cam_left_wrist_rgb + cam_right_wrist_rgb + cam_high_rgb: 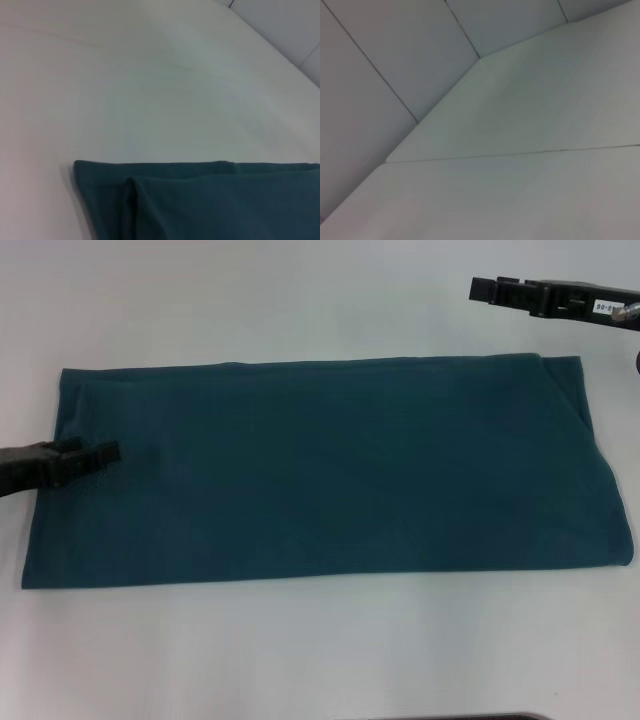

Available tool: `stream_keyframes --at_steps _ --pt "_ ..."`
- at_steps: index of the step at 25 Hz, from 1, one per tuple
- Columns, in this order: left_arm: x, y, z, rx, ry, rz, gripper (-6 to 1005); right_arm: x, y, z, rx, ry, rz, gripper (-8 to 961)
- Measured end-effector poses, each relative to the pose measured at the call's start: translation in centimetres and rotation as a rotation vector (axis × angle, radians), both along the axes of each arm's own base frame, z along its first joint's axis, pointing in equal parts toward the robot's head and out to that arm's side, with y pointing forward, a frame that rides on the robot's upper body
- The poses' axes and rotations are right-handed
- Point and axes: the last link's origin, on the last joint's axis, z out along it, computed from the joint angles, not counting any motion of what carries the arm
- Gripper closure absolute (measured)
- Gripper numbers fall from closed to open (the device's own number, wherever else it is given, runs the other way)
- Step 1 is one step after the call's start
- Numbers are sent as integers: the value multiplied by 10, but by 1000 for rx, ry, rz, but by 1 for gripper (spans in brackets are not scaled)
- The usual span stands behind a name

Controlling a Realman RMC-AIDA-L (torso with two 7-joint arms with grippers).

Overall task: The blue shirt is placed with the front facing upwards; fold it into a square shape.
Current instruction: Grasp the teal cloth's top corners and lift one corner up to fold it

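Head view, from the left: the left gripper (105,452) lies low over the left end of the blue shirt (330,475) (whether its fingers pinch cloth is unclear). The shirt lies as a long band across the white table (300,300). At far right the right gripper (482,288) hovers beyond the shirt, its fingers unreadable.

Black left hand (100,454); black right hand (490,289), white label.

Table (300,300): bare white surface all around the cloth, open on every side.
Blue shirt (330,475): flat, low folded band across the middle.
Left gripper (100,453): over the shirt's left end.
Right gripper (490,288): above the far right corner, off the cloth.
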Motion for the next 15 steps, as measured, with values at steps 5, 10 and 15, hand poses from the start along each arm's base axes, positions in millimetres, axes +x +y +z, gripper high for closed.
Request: stream_keyframes --at_steps 5,10,15 --pt "-5 2 -2 3 26 21 310 0 0 0 0 0 0 380" --pt "-6 2 -3 3 35 28 310 0 0 0 0 0 1 380" --pt "-6 3 -3 6 38 27 311 -1 1 0 0 0 3 379"
